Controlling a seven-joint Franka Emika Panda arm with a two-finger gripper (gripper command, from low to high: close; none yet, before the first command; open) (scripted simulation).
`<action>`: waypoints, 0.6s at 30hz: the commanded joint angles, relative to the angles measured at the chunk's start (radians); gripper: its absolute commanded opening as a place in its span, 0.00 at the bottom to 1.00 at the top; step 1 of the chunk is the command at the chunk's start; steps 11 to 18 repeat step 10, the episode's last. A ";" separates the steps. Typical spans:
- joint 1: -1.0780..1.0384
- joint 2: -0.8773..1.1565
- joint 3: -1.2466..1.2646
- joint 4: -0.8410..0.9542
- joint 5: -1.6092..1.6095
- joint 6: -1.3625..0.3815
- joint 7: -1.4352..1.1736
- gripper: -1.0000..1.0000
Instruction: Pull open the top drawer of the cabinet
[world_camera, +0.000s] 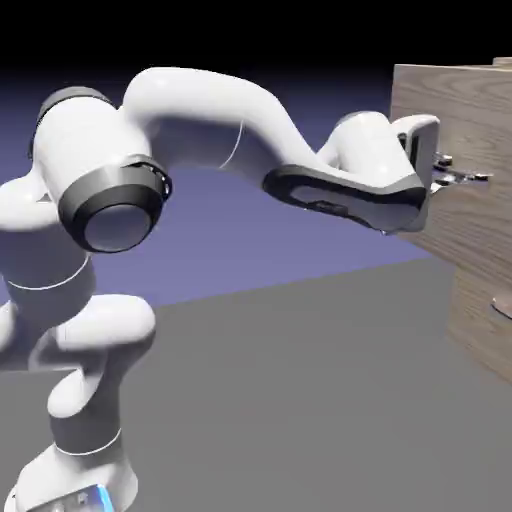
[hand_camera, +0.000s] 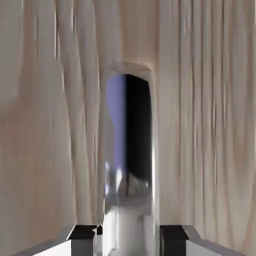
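Observation:
The cabinet (world_camera: 470, 260) stands at the exterior view's right, a light brown wood-grain box. Its top drawer (world_camera: 455, 110) is the upper section, and its front seems to stand out a little toward the arm from the front below. My gripper (world_camera: 468, 178) reaches level against that front, shut on the top drawer's thin grey metal handle (world_camera: 482, 178). In the hand view the shiny handle (hand_camera: 129, 150) runs up the middle between my two grey fingertips (hand_camera: 82, 235), with my gripper (hand_camera: 129, 239) closed around it and wood grain (hand_camera: 210, 100) filling the rest.
A lower drawer front with its own small grey handle (world_camera: 503, 305) sits beneath the top one. The grey floor (world_camera: 300, 400) spreads between the robot's base and the cabinet. The arm's elbow (world_camera: 110, 200) bulges at the upper left.

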 joint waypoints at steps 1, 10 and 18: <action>-0.037 -0.005 0.032 -0.020 0.000 -0.002 0.001 0.00; -0.289 -0.093 0.252 -0.182 0.028 -0.005 -0.033 1.00; -0.289 -0.093 0.252 -0.182 0.028 -0.005 -0.033 1.00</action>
